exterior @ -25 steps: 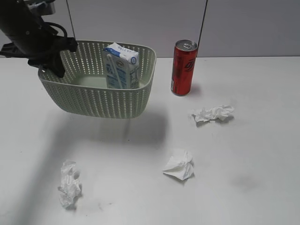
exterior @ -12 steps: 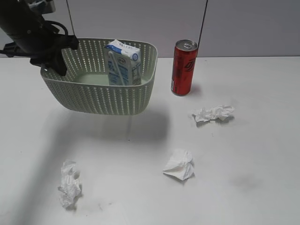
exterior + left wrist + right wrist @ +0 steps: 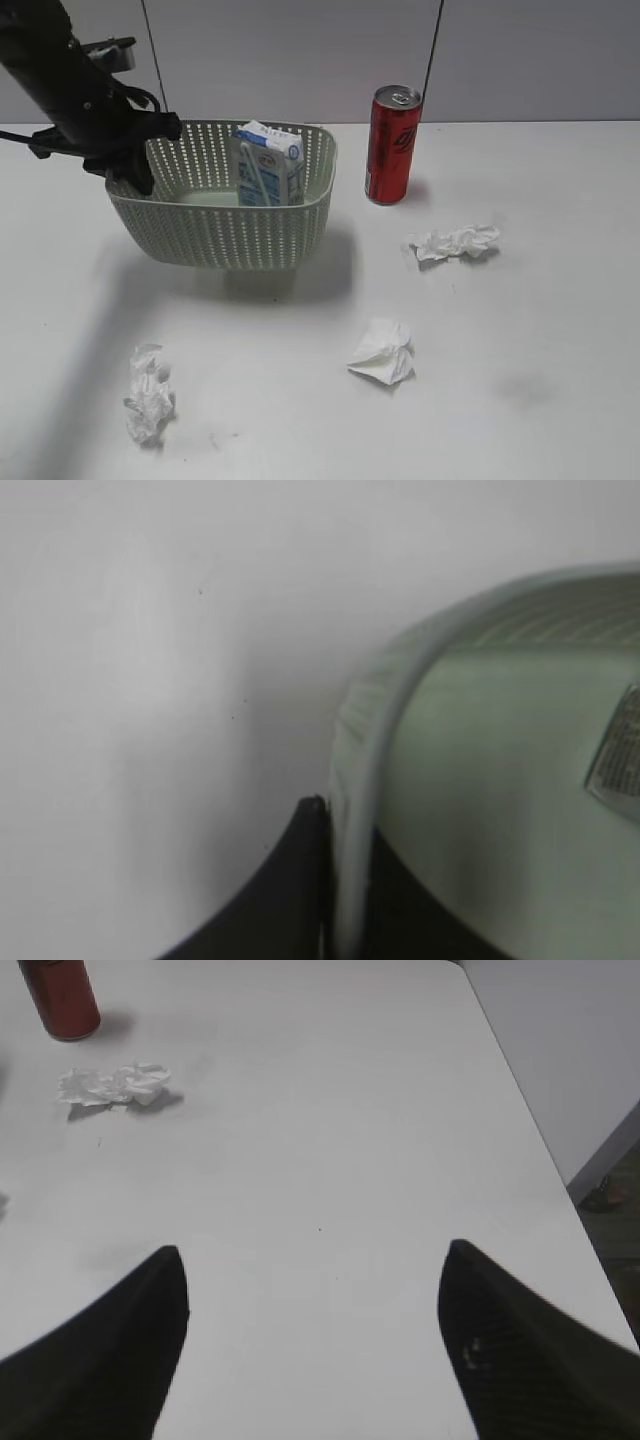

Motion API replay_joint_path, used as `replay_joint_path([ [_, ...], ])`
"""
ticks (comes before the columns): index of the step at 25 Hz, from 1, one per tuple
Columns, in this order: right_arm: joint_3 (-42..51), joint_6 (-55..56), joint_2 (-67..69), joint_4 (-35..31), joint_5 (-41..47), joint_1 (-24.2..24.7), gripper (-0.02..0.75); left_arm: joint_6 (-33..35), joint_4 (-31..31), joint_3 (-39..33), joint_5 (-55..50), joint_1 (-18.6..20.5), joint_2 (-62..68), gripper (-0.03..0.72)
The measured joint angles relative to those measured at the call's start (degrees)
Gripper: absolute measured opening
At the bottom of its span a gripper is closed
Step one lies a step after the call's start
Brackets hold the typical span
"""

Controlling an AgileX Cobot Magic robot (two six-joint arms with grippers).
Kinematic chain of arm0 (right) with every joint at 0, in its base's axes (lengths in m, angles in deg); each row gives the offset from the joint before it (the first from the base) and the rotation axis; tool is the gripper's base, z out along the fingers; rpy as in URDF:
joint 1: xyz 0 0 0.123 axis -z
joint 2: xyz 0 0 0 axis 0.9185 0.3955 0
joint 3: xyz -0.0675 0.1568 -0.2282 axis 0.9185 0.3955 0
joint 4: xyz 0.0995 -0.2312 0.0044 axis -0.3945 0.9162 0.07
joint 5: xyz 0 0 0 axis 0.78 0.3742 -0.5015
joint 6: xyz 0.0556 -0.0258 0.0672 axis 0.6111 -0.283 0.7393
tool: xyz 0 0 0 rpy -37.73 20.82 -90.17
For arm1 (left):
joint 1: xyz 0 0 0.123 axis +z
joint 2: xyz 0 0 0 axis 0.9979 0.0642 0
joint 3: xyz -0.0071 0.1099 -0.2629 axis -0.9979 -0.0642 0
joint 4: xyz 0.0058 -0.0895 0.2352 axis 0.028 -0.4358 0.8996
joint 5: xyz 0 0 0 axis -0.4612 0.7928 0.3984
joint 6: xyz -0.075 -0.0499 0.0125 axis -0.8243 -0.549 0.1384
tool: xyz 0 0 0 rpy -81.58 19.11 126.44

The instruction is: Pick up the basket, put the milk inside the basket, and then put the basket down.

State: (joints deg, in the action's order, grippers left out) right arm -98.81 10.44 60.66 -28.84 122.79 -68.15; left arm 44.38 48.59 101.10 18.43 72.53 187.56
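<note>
Milk (image 3: 268, 166) in basket (image 3: 225, 235); left claw (image 3: 135, 170) pinching far-left rim, right claw (image 3: 315, 1290) spread; setting down, releasing left.

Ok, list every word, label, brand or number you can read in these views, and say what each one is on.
No text can be read in full in any view.
Red can: dark vertical lettering down its side, too small to read.
Milk carton in the basket: blue print on top and front, too blurred to read.
Left wrist view: a grey printed label at the right edge, blurred, unreadable.
</note>
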Motion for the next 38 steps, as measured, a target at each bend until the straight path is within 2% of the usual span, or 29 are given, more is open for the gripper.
replay_joint_path([
  [9, 0.0, 0.0, 0.0, -0.1, 0.0, 0.0, 0.589, -0.8, 0.0, 0.0, 2.4, 0.0, 5.1, -0.011],
  [11, 0.0, 0.0, 0.0, -0.1, 0.0, 0.0, 0.589, -0.8, -0.2, 0.0, 2.5, 0.0, 6.1, 0.024],
  [13, 0.0, 0.0, 0.0, -0.1, 0.0, 0.0, 0.589, -1.0, -1.2, 0.0, 2.9, 0.0, 6.4, 0.102],
  [14, 0.0, 0.0, 0.0, -0.1, 0.0, 0.0, 0.589, -1.0, -1.5, 0.0, 3.0, 0.0, 6.4, 0.169],
  [19, 0.0, 0.0, 0.0, -0.1, 0.0, 0.0, 0.589, -2.3, -2.0, 0.1, 2.9, 0.0, 5.9, 0.571],
  [21, 0.0, 0.0, 0.0, -0.1, 0.0, 0.0, 0.589, -2.4, -1.7, 0.1, 2.0, 0.0, 4.6, 0.632],
  [29, 0.0, 0.0, 0.0, -0.1, 0.0, 0.0, 0.589, -2.4, -0.7, 0.1, -1.8, -0.5, -6.6, 0.643],
  [35, 0.0, 0.0, 0.0, -0.1, 0.0, 0.1, 0.589, -1.9, 6.6, 0.0, -9.7, -3.4, -16.9, 0.604],
  [38, 0.0, 0.0, 0.0, -0.1, 0.0, 0.1, 0.589, -1.8, 9.8, -3.3, -12.1, -3.5, -22.5, 0.587],
])
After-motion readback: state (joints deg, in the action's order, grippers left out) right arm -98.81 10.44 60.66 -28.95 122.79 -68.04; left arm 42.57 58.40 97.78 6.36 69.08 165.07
